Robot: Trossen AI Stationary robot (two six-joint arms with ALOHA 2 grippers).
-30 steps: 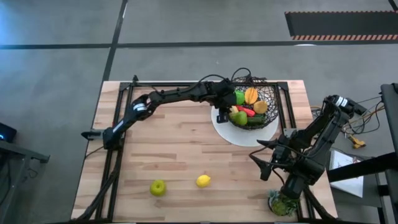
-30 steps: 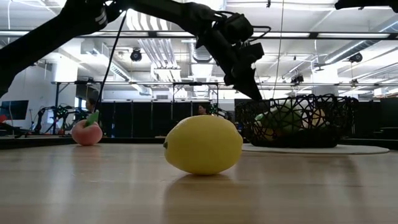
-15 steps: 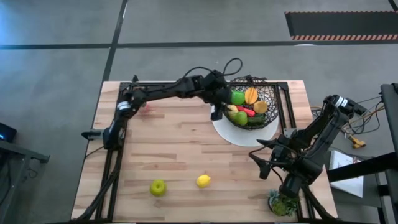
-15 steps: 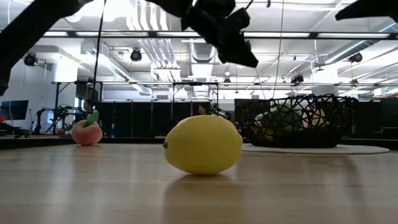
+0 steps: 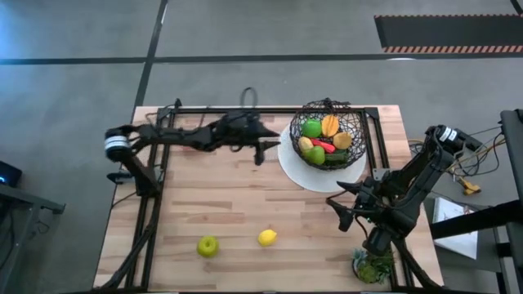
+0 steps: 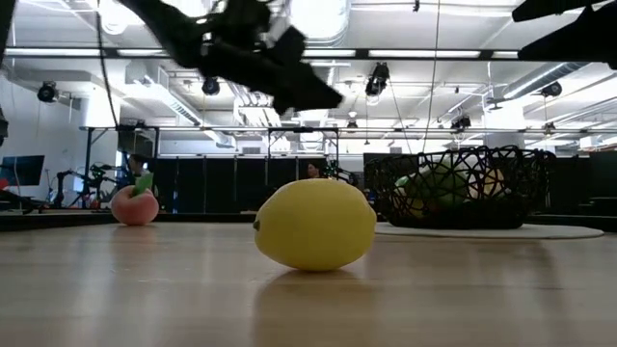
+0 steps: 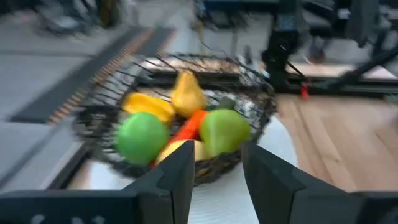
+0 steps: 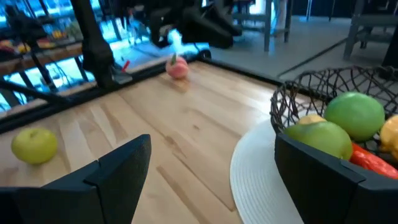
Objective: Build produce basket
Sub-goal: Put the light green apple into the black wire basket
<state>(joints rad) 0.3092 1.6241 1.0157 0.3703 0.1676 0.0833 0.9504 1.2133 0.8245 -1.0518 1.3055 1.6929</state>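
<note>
change: left gripper (image 5: 260, 152) has pulled back from the basket rim since a sec ago; now above bare table, just left of the plate.
left gripper: fingers a narrow gap apart, nothing between them; left wrist view looks past them at the basket.
right gripper (image 5: 343, 214): parked near table's right edge, jaws spread wide, empty.
basket (image 5: 353, 131): dark brown woven wire bowl, see-through, sits on a white round plate (image 5: 304, 176) at back right of table.
basket contents: green apple (image 5: 312, 128), orange piece (image 5: 330, 125), red carrot-like piece (image 5: 324, 147), green pear (image 5: 315, 155), yellowish pieces beside them.
loose produce: lemon (image 5: 267, 238) + green apple (image 5: 207, 246) near front edge, a little apart; pink peach (image 6: 135, 205) w/ green leaf far back left in low view.
low view: lemon close to camera, basket behind to its right.
other: leafy plant tuft (image 5: 372, 267) at front right corner, under right arm.
</note>
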